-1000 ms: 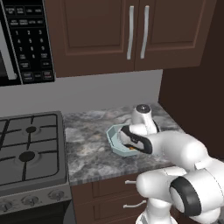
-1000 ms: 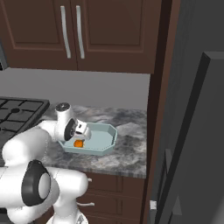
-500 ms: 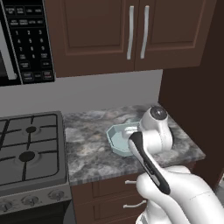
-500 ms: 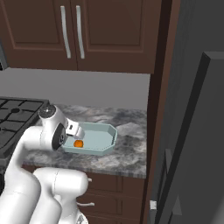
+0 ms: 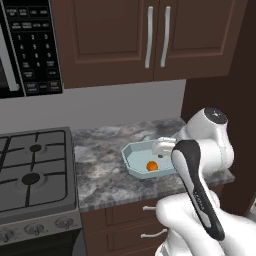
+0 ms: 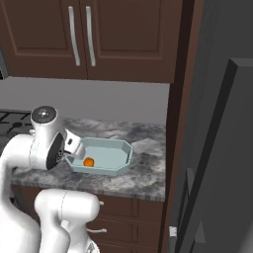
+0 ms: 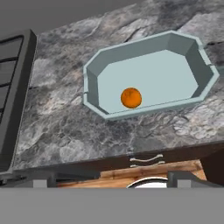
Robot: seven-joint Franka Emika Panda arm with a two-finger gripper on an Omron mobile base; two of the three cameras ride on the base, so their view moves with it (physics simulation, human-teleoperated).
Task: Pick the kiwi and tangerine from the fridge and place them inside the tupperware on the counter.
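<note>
The tangerine [image 7: 131,97] is a small bright orange ball lying inside the pale blue-teal tupperware [image 7: 192,65], near its front wall. The tupperware [image 5: 131,159] [image 6: 118,148] sits on the marbled counter [image 5: 100,165]; the tangerine [image 5: 151,165] [image 6: 88,161] rests loose in it. My gripper [image 7: 116,180] is open and hovers above and in front of the tray. Its dark fingertips [image 7: 43,178] stand wide apart with nothing between them. The kiwi is out of view. The grey fridge [image 6: 227,138] stands to the right of the counter.
A gas stove [image 5: 30,170] adjoins the counter on the left, with a microwave [image 5: 25,45] above it. Dark wooden wall cabinets [image 5: 150,35] hang over the counter. Drawers with silver handles [image 7: 146,159] sit below the counter edge. My own arm covers the tray's right end in the left base view.
My hand has drawn up and back from the tray, leaving the tangerine inside. The jaws have spread a little wider. The tray has not moved.
</note>
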